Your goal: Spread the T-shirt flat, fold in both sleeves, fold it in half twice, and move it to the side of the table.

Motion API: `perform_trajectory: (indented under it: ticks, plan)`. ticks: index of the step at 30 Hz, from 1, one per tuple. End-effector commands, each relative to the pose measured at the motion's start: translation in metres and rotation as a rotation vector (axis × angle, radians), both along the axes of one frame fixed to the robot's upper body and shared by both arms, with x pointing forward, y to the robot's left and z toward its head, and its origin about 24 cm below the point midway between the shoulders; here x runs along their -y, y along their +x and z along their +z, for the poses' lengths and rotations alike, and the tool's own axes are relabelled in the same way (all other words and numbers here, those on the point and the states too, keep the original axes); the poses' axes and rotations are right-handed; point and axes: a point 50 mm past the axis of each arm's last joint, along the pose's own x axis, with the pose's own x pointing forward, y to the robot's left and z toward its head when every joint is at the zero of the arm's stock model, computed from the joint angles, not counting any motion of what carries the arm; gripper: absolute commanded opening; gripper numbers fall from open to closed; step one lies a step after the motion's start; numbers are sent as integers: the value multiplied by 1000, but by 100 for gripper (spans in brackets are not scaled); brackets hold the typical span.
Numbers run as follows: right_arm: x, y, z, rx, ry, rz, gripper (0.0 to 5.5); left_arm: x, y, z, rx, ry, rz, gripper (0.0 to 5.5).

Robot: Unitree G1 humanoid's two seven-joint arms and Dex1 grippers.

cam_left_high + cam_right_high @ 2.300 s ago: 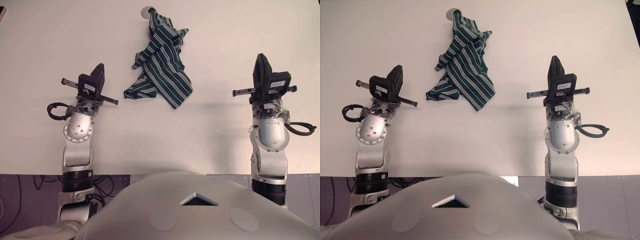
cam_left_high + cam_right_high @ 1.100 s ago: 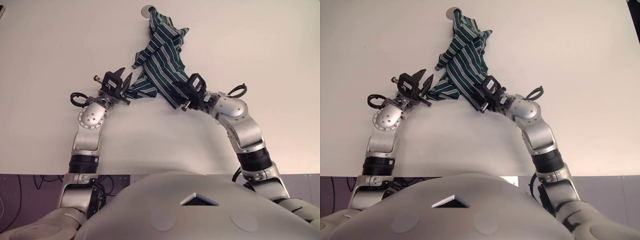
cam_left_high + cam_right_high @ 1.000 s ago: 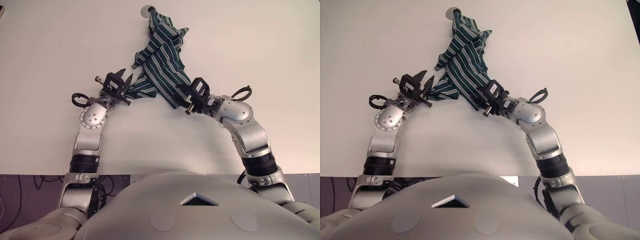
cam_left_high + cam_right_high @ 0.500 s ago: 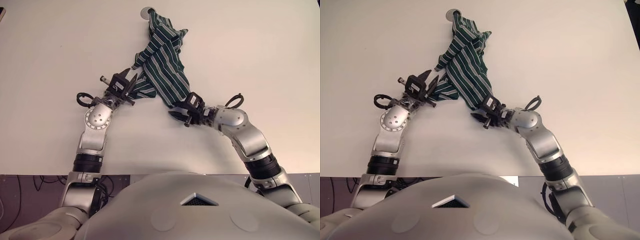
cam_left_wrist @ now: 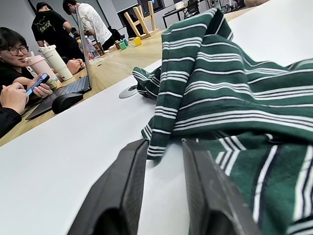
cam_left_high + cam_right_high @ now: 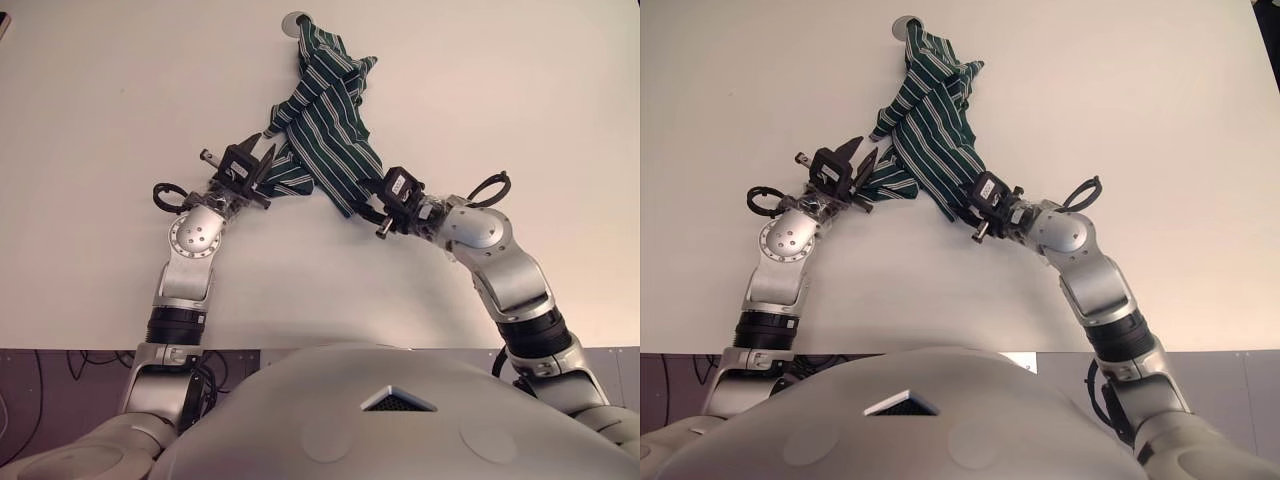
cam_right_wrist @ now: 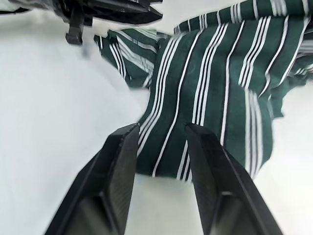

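Working surface: plain white table (image 6: 520,110); behind it, in the left wrist view, a wooden desk with a laptop (image 5: 73,87) and a mouse (image 5: 66,102). Found green striped T-shirt (image 6: 325,130) crumpled into a long bunched heap, not spread, running away from both sets of jaws toward a round cable port (image 6: 293,20) in the table, far end of the cloth partly over that port. Noted left gripper (image 5: 165,146) low on the table with jaws parted; narrow striped hem hanging into the gap right at the tips, not clamped; bulk of the fabric piled ahead of the tips and over toward one finger's side. Noted right gripper (image 7: 161,129) with jaws likewise apart; flat corner of the T-shirt lying just ahead of the tips and reaching in between them, bare table under the finger roots. Seen from the right jaws: left gripper's dark fingers straight across the cloth, pointing in from the opposite side. From the head cameras: both sets of jaws angled inward, converging on the near end of the heap, one at each near corner.
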Motion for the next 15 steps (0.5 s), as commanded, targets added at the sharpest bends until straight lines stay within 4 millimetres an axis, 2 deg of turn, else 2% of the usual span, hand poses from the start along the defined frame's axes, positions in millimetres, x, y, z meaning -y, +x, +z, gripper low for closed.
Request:
perform_trajectory:
  ticks: [1, 5, 8, 15]
  plan:
    - [-1, 1, -16, -45, -23, 0, 169, 0, 3, 2, 9, 2, -11, 124]
    - [-5, 3, -33, -135, -38, -7, 169, 0, 3, 2, 7, 1, -12, 124]
    - [-3, -5, -51, -238, -64, 1, 169, 1, 5, 2, 7, 0, -17, 124]
    - [10, -28, -60, -363, -104, 102, 42, 2, 10, 4, 17, -8, -8, 124]
